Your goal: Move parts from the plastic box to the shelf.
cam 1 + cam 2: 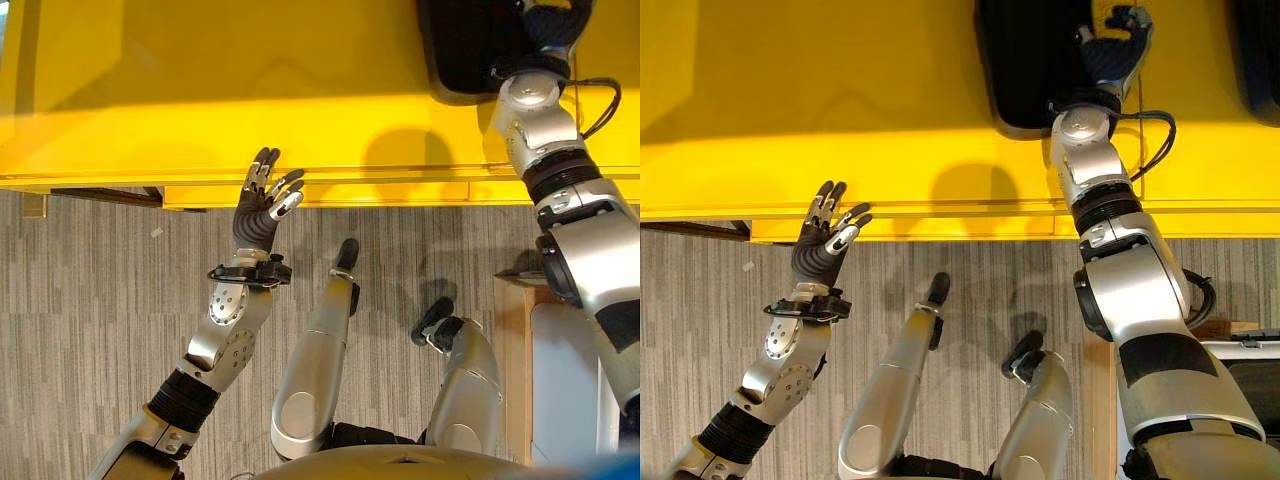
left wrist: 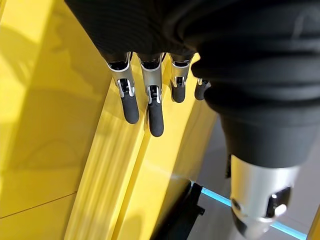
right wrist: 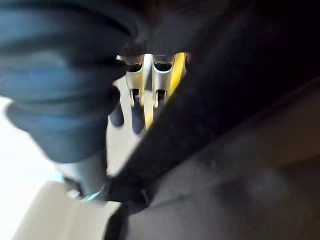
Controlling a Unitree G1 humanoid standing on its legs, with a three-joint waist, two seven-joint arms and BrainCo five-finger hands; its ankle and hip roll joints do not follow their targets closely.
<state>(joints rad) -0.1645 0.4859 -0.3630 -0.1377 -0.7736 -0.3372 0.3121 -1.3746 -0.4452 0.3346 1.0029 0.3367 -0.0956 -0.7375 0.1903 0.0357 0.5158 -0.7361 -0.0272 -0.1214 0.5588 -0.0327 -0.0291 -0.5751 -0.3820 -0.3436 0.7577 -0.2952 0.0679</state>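
A broad, smooth yellow table [image 1: 200,90] spans the scene above a grey striped floor [image 1: 90,330]; a pale wooden stand [image 1: 515,350] sits on the floor below the table's right end; a black plastic box [image 1: 1030,60] with rounded corners rests on the table's far right part; the right hand [image 1: 1118,45] reaches over the box's edge, fingers curled, whether they grip any part I cannot tell; the left hand [image 1: 265,200] hovers at the table's front edge, well left of the box, fingers straight and slightly apart, holding nothing.

right hand [image 3: 142,95] fingers curled, dark tips down at 6 o'clock, beside black box wall [image 3: 225,100] at 3 o'clock
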